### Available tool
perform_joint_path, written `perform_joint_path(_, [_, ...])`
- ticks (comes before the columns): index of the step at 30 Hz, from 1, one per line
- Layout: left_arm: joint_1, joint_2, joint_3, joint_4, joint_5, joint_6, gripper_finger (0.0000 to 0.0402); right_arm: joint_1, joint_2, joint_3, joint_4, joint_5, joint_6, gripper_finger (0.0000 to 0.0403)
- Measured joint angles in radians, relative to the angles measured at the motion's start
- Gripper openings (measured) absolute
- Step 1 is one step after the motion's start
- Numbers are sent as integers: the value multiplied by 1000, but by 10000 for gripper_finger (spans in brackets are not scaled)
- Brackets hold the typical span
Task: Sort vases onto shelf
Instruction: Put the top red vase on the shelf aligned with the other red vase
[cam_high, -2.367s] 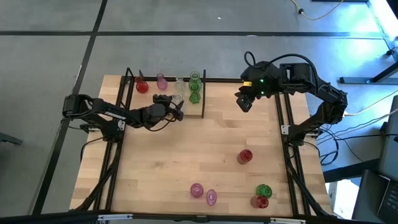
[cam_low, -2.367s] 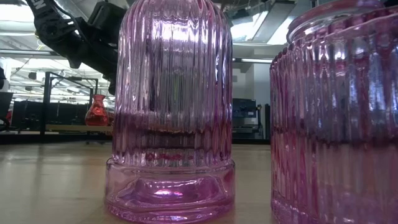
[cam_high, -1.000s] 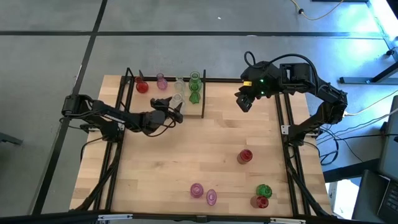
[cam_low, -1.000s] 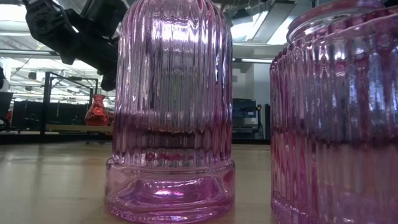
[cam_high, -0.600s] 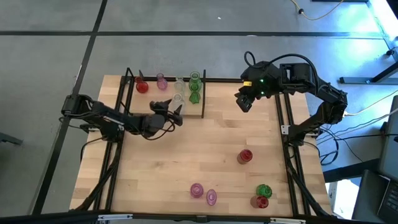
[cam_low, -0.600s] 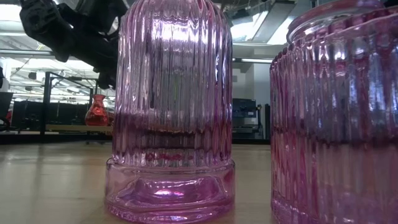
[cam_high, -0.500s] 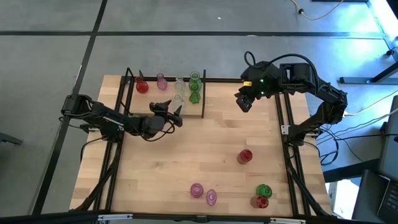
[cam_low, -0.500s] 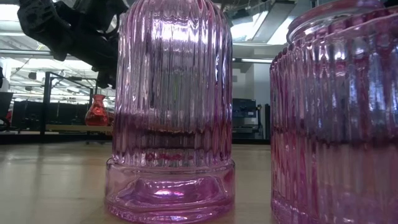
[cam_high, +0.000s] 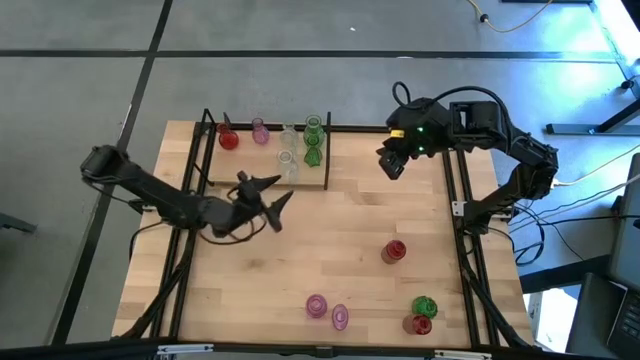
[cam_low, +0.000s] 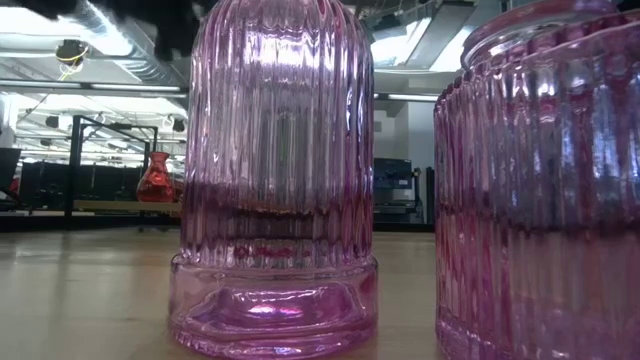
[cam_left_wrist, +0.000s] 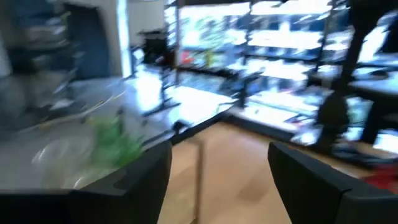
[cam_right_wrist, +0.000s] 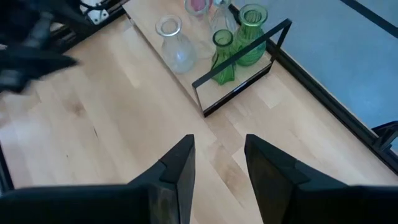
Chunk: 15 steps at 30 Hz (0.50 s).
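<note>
shelf (cam_high: 240, 165): 6 vases | table (cam_high: 330, 250): 5 vases | left pincer (cam_high: 262, 190) apart, empty | right pincer (cam_high: 390, 165) apart, empty

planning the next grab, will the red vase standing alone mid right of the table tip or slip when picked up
The red vase looks like smooth glass, so it may slip in the jaws and could break if dropped. It stands upright on the bare table with nothing touching it, so a sideways nudge would probably tip and roll it.

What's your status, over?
Left gripper open, empty, just off the shelf. Right gripper open, empty, hovering beside the shelf's right end. Six vases shelved, five loose near front. Nothing blocking.
</note>
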Motion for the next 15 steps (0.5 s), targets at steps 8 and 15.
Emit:
perform_joint_path(8, [-144, -125, 91, -7, 33, 249, 251, 61, 1, -78, -108, -79, 34, 127])
perform_joint_path(15, [-237, -211, 133, -188, 14, 172, 251, 233, -15, -261, -163, -107, 244, 127])
